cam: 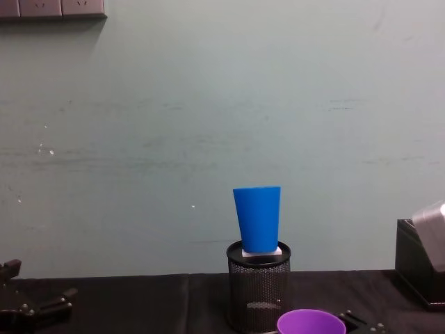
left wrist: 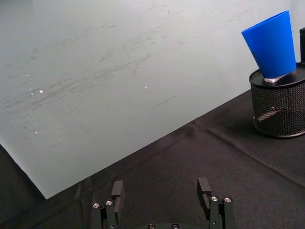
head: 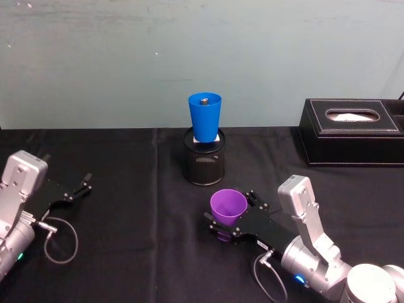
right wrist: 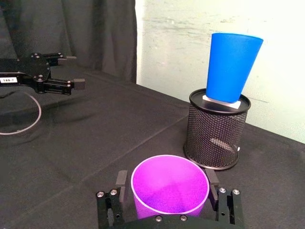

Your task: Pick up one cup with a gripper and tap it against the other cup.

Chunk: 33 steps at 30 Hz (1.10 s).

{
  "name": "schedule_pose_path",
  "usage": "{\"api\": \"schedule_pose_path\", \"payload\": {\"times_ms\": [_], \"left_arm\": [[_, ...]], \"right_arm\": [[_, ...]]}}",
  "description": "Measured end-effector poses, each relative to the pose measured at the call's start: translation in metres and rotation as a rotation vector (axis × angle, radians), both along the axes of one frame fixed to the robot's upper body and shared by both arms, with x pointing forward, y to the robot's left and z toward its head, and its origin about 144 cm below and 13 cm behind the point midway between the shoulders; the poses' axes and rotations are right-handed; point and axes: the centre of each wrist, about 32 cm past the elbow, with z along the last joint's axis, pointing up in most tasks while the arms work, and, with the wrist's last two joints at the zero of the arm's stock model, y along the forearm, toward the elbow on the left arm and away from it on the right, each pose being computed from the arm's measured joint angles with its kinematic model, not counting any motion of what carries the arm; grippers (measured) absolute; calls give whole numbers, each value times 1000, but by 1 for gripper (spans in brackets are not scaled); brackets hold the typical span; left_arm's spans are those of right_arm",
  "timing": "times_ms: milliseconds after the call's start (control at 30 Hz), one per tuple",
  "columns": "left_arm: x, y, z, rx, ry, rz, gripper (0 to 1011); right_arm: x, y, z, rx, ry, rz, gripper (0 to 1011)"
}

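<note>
Having the purple cup [head: 228,205] between the open jaws of the right gripper [right wrist: 167,178], not yet clenched against its wall on either side, mouth up, at the near part of the black bench [head: 132,252], a little right of centre. The base touches the cloth. Facing the blue cup [head: 205,117] farther back and slightly to the left, upright and mouth up on a small white block [right wrist: 221,100] atop the black wire-mesh pen holder [head: 204,165], well apart from the purple cup. Resting the left gripper [left wrist: 160,187] low at the left of the bench, jaws released and spread, nothing between them. Flanking the far right, a black tissue box [head: 351,134] close to the pale wall.
</note>
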Motion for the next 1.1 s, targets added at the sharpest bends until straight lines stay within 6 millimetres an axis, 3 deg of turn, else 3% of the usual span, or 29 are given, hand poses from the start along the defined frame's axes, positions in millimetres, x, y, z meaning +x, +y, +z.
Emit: {"api": "schedule_pose_path", "payload": {"times_ms": [333,633,1100], "left_arm": [[0,0,0,0,0,0,1000],[0,0,0,0,0,0,1000],[0,0,0,0,0,0,1000]], "right_arm": [[0,0,0,-1,-1,1,792],[-2,-1,5,-14,-20,6,750],[-10,-4,74,30,-36,28,734]]}}
